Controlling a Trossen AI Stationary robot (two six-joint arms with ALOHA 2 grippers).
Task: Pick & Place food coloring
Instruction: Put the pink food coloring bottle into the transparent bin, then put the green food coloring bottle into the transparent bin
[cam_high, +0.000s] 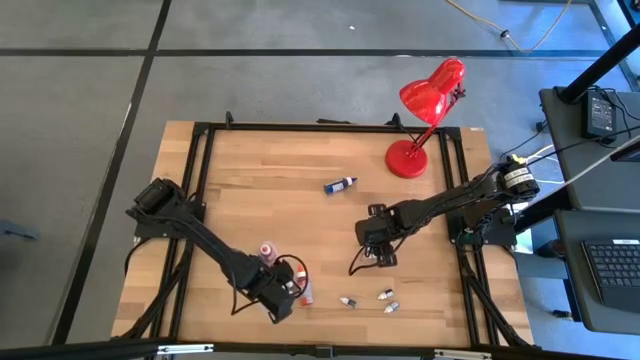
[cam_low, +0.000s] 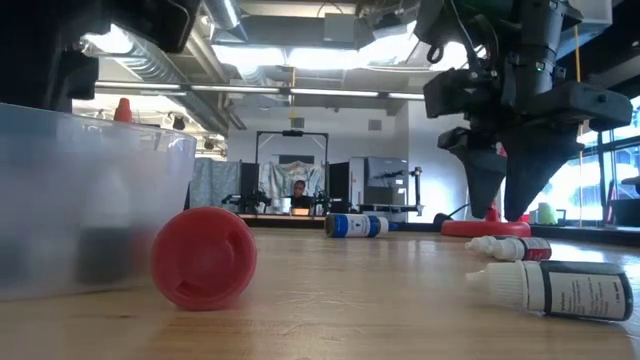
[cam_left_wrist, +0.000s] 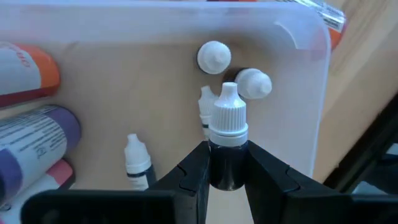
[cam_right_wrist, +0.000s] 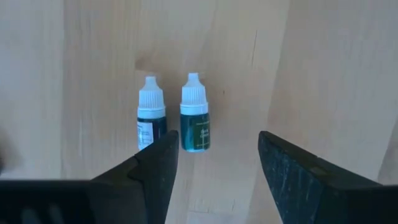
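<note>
- The left gripper (cam_left_wrist: 227, 174) hangs over the clear plastic tray (cam_left_wrist: 311, 93) near the table's (cam_high: 260, 190) 7 o'clock corner, its fingers clamped on a dark dropper bottle (cam_left_wrist: 227, 140) with a white cap, held upright, cap away from the wrist.
- That bottle looks ready to be set down among those already in the tray; I judge this arm is in the placing half of its cycle, and the next move is to lower and let go without knocking the standing bottles.
- The right gripper (cam_right_wrist: 214, 168) is over the middle of the table, slightly toward 4 o'clock, with its fingers spread and nothing between them.
- In its wrist view, 2 teal dropper bottles (cam_right_wrist: 194, 115) lie side by side on the wood just ahead of its fingers, caps pointing away.
- I judge it is lining up for a pick; it needs to centre on 1 bottle only, then descend and close, since the pair lie nearly touching.
- Count on the open table from above: 3 small bottles (cam_high: 384, 296) in a loose cluster near 5 o'clock, and 1 blue bottle (cam_high: 340, 184) lying alone toward 12 o'clock.
- A red cap end (cam_low: 203, 257) sits just beside the tray wall in the low view.
- Inside the tray I make out at least 4 small white-capped bottles besides the held 1, plus larger tubes at the side; the full count is hidden.
- 1 red desk lamp (cam_high: 425, 110) stands at 1 o'clock, well apart from the work.
</note>
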